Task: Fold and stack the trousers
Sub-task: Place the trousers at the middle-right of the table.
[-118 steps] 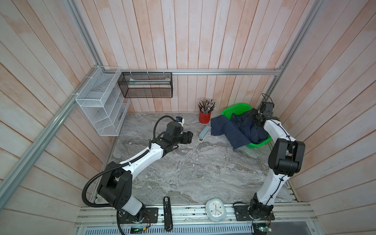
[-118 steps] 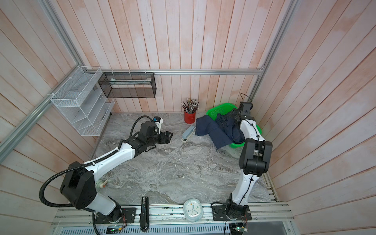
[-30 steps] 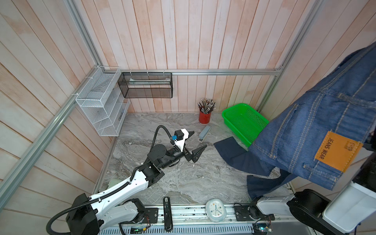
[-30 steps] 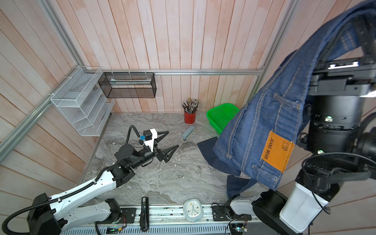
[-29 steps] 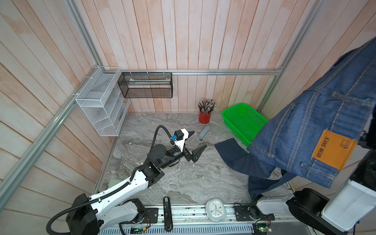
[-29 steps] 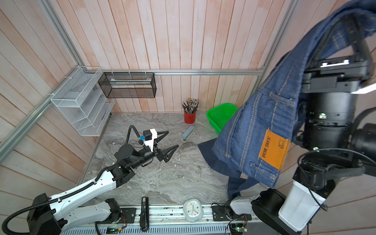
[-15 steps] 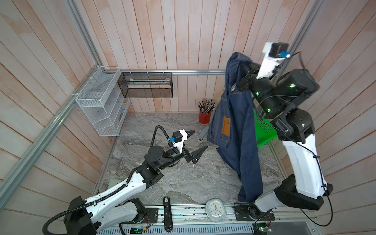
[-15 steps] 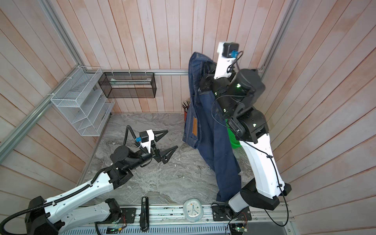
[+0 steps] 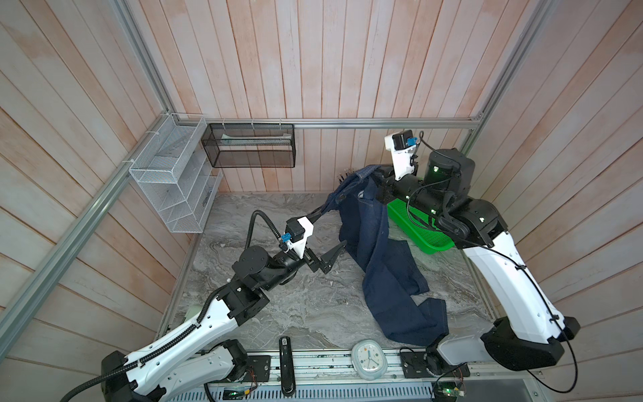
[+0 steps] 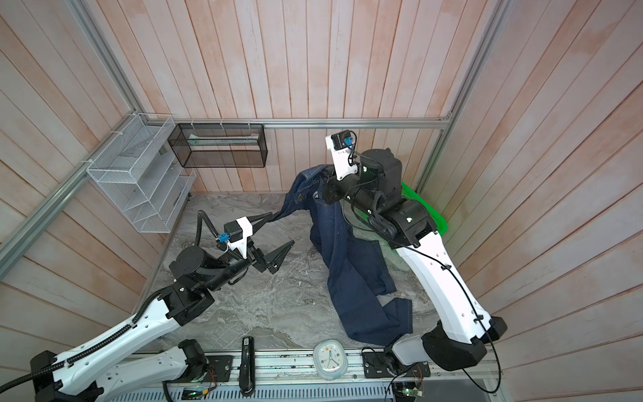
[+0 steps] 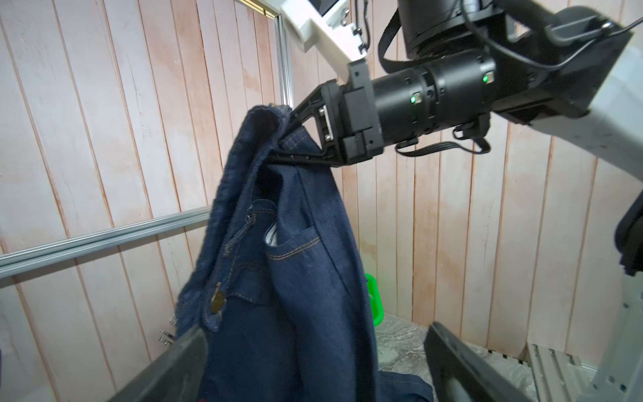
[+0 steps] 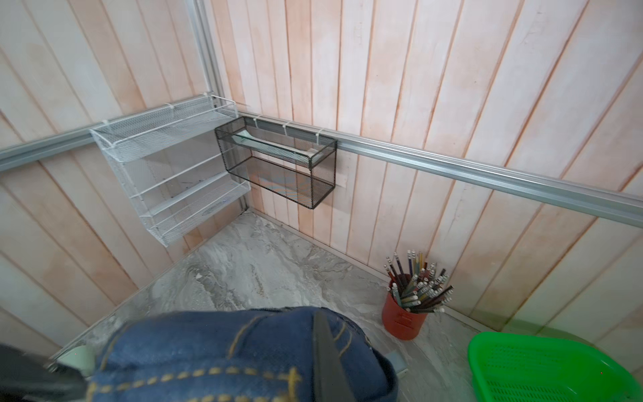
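A pair of dark blue jeans (image 9: 379, 250) hangs by its waistband from the right claw (image 11: 282, 139), high above the far right part of the marble desk (image 9: 278, 306), near a green basket (image 9: 428, 240) at the far right corner. The legs drop to the desk and trail in a crumpled line along its right side to the near edge, ending beside the right arm's base.

The right claw is clamped shut on a bunched corner of the waistband. The left claw (image 9: 335, 225) is spread as wide as it goes and holds nothing. It points at the drooping free end of the waistband, where the brass button (image 11: 218, 302) shows. One of its fingers looks very close to that cloth, but whether it touches cannot be told.

Judging by the sag, the jeans are heavy for cloth, limp, not slippery and not fragile. The thick stitched waistband looks like the best handhold. A second grip near the button would probably spread the top edge flat.
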